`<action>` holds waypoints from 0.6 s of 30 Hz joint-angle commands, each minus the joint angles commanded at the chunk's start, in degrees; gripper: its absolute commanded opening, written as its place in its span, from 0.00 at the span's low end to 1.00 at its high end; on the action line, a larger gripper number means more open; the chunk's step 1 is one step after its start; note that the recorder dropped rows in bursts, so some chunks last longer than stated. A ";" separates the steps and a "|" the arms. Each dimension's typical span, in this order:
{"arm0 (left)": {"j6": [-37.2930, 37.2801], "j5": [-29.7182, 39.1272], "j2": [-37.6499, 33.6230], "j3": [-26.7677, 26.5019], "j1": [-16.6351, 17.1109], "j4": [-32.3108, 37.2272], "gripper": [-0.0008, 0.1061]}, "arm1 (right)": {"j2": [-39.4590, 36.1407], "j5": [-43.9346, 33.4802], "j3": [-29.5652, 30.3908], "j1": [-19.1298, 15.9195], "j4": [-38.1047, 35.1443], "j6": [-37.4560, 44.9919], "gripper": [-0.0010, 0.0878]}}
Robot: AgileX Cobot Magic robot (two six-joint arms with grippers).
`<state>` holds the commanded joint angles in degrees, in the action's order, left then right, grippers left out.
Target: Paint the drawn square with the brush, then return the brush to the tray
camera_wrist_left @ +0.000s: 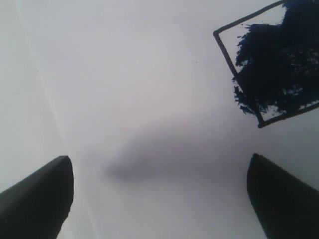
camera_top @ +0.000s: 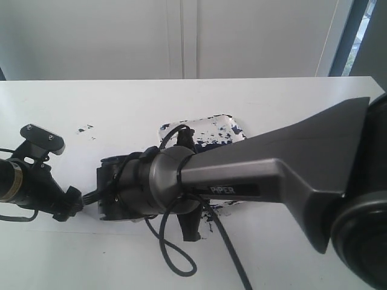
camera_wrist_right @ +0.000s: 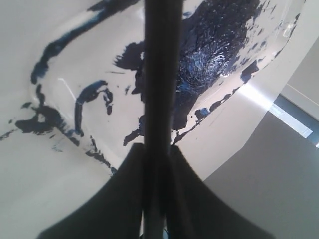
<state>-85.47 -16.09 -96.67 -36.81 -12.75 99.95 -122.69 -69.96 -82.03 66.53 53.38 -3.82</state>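
In the right wrist view my right gripper (camera_wrist_right: 158,149) is shut on the brush (camera_wrist_right: 159,74), a thin black stick running straight out between the fingers. It hangs over the white tray (camera_wrist_right: 75,59), which carries a big wet dark blue patch (camera_wrist_right: 214,45). The brush tip is out of view. My left gripper (camera_wrist_left: 159,199) stands open over white paper with nothing between its fingers (camera_wrist_left: 40,194). Just beyond it lies the drawn square (camera_wrist_left: 269,64), largely smeared dark blue. In the exterior view the tray (camera_top: 224,130) peeks out behind the right arm (camera_top: 272,175); the square is hidden there.
The right arm reaches across the middle, and its wrist (camera_top: 151,181) and looping cable (camera_top: 175,254) sit close to the left gripper (camera_top: 72,202). Small paint specks (camera_top: 84,128) mark the paper at the left. The white table (camera_top: 272,96) ends at a wall behind.
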 joint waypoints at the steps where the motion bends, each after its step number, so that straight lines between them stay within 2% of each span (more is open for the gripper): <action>1: 0.00 0.00 0.00 0.00 0.00 0.00 0.89 | 0.00 0.00 0.00 -0.26 0.42 -0.25 0.01; 7: 0.00 -0.15 0.00 0.00 0.00 0.00 0.89 | 0.00 0.00 0.00 -0.60 0.75 -0.51 0.01; 14: 0.00 -0.15 0.00 0.00 0.00 0.00 0.89 | 0.28 0.00 0.00 0.40 -6.45 1.38 0.01; 18: 0.00 -0.15 0.00 0.00 0.00 0.00 0.89 | 0.28 0.00 0.00 1.39 -7.36 1.68 0.01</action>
<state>-85.47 -16.24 -96.67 -36.81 -12.75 99.95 -122.41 -69.96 -82.03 67.92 46.02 -2.14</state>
